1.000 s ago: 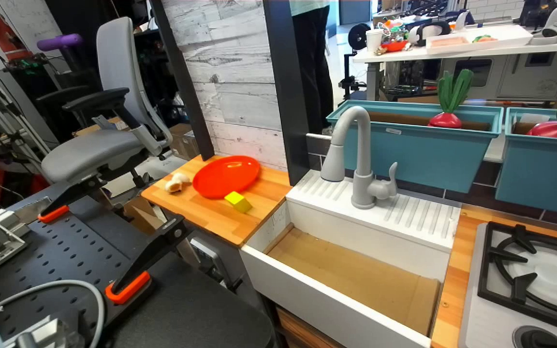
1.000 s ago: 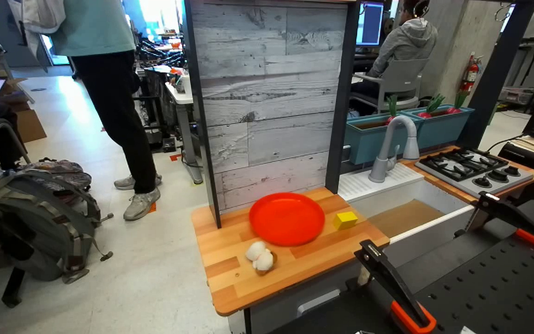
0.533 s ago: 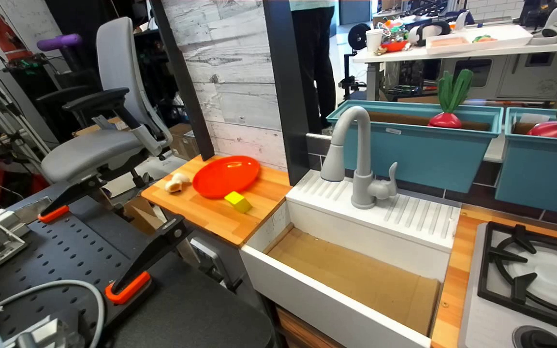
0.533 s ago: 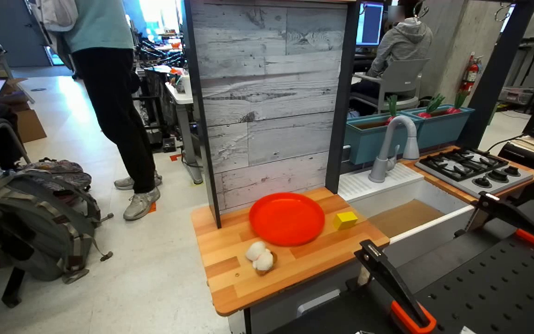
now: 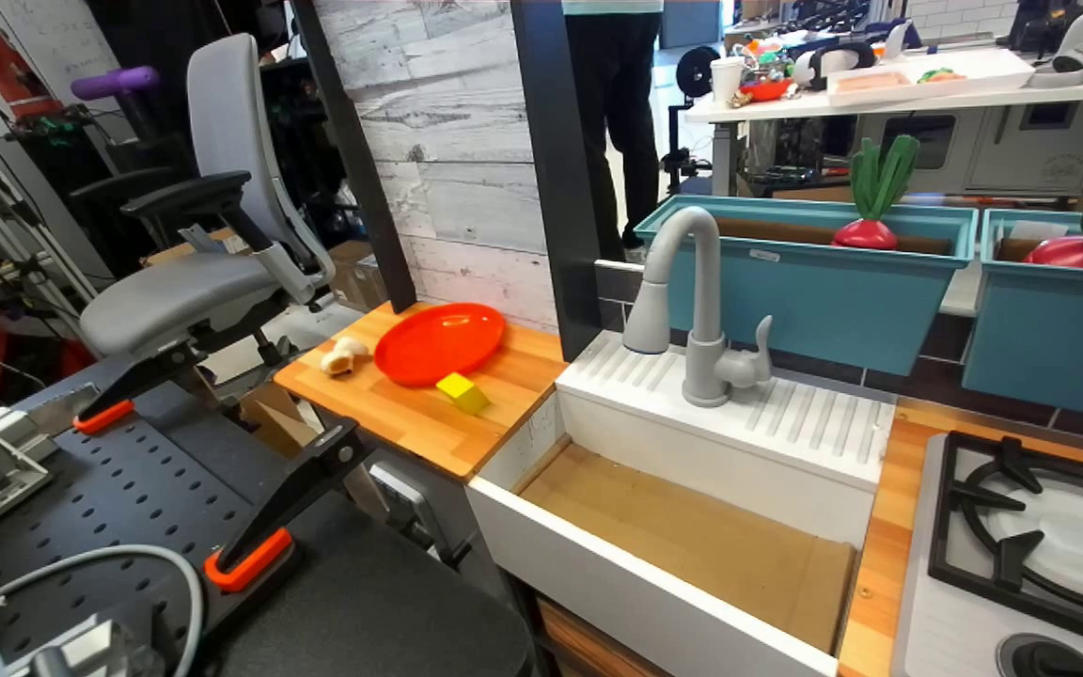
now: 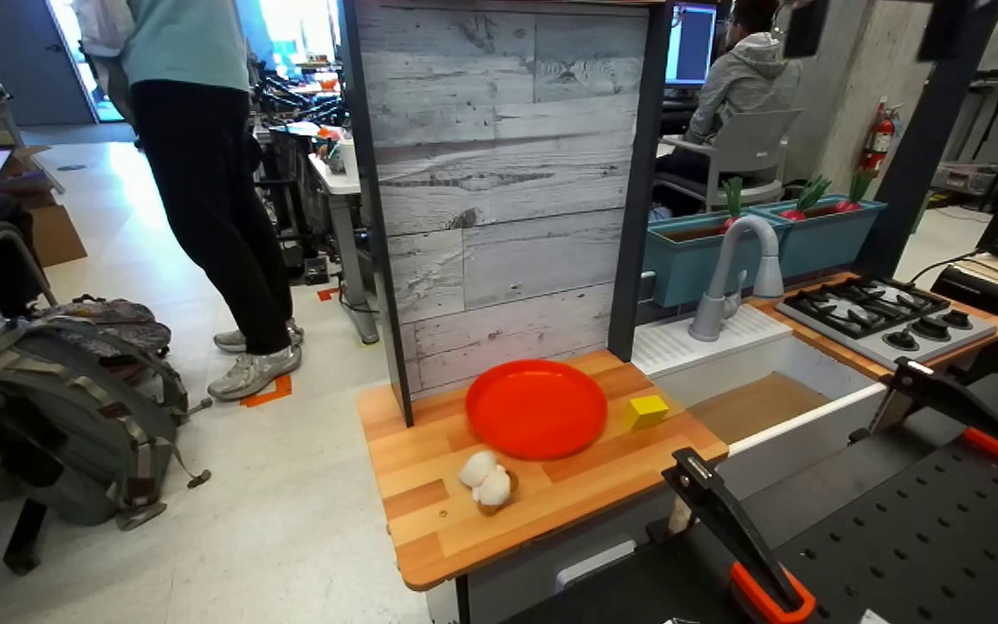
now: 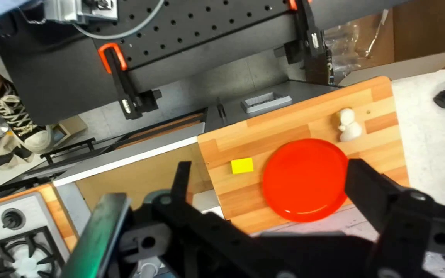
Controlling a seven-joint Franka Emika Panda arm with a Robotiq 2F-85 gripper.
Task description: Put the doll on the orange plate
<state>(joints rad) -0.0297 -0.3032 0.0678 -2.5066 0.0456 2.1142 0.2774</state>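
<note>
The doll is a small cream-white figure with a brownish part, lying on the wooden counter in both exterior views (image 5: 342, 355) (image 6: 492, 487) and in the wrist view (image 7: 350, 130). The round orange-red plate lies flat beside it, apart from it, in both exterior views (image 5: 438, 344) (image 6: 536, 407) and in the wrist view (image 7: 305, 179). Nothing lies on the plate. My gripper (image 7: 270, 164) is open and empty, high above the counter. Its right finger overlaps the plate's edge in the wrist view. Its dark fingertips show at the top right of an exterior view (image 6: 873, 29).
A yellow block (image 6: 644, 412) sits on the wooden counter (image 6: 430, 542) beside the plate. A wood-look panel (image 6: 508, 173) rises behind the plate. A sink (image 5: 654, 588) with a grey faucet (image 5: 706, 282) adjoins the counter. Black clamps (image 5: 288, 498) hold the front table edge.
My gripper's fingertips have come into an exterior view at the top right. The doll, plate and block have not moved. A person in the background has shifted.
</note>
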